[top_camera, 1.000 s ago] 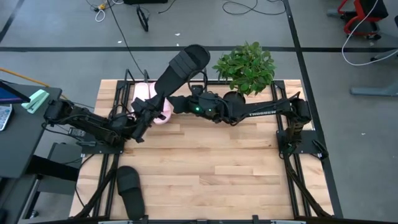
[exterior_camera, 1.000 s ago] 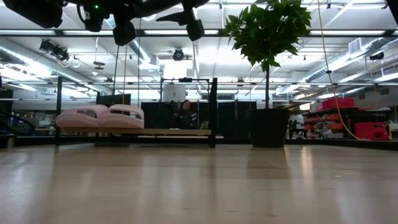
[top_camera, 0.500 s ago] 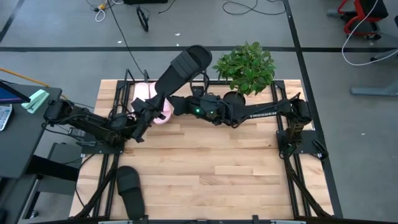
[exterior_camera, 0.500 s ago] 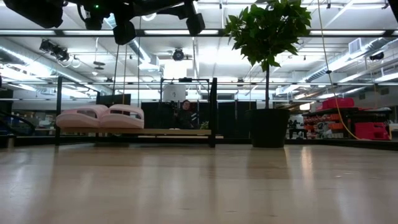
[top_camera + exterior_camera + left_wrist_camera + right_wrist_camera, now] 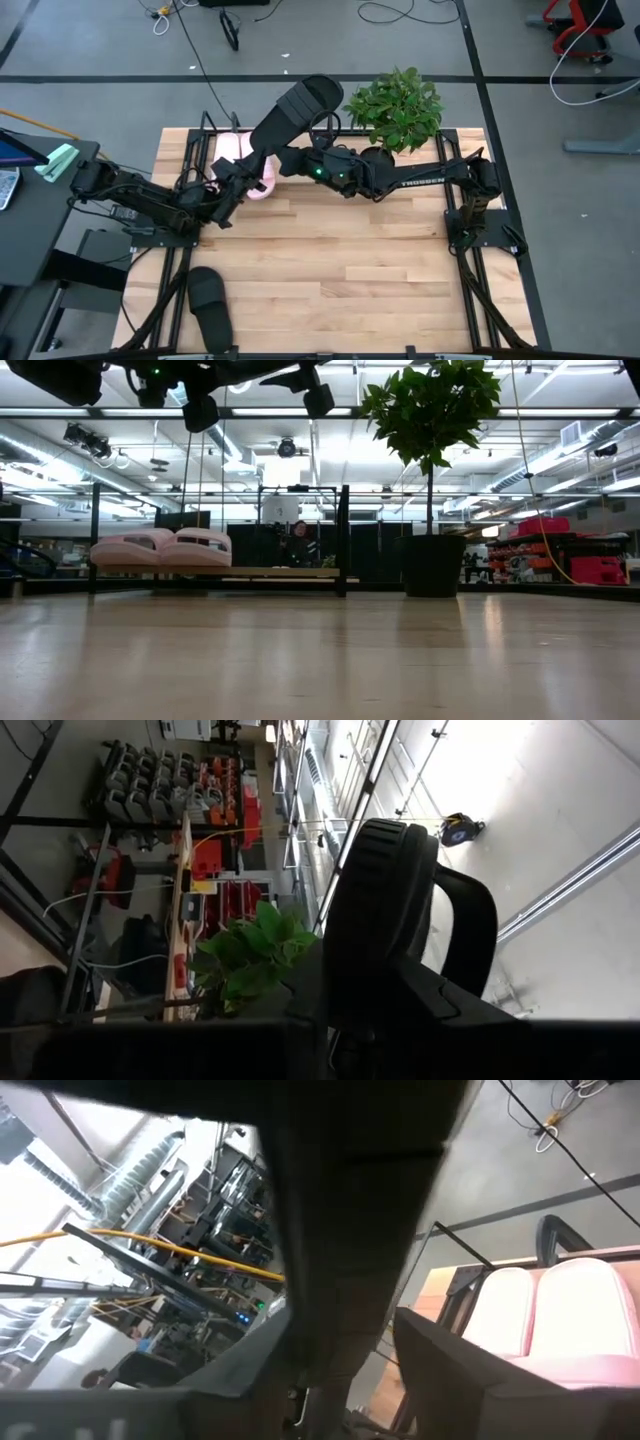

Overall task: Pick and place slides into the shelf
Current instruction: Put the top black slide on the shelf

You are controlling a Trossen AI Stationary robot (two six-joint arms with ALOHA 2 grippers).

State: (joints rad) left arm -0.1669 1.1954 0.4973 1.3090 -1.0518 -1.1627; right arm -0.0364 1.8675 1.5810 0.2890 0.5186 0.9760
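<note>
From above, the left gripper point(image 5: 243, 172) clasps the heel of a black slide point(image 5: 292, 112) held aloft over the shelf point(image 5: 208, 150) at the table's far left, while the right gripper point(image 5: 290, 163) is beside that same end; whether those fingers grip I cannot tell. At table height, two pink slides point(image 5: 160, 547) fill the shelf's left (right half free), so lower it there level, releasing only once seated.
</note>
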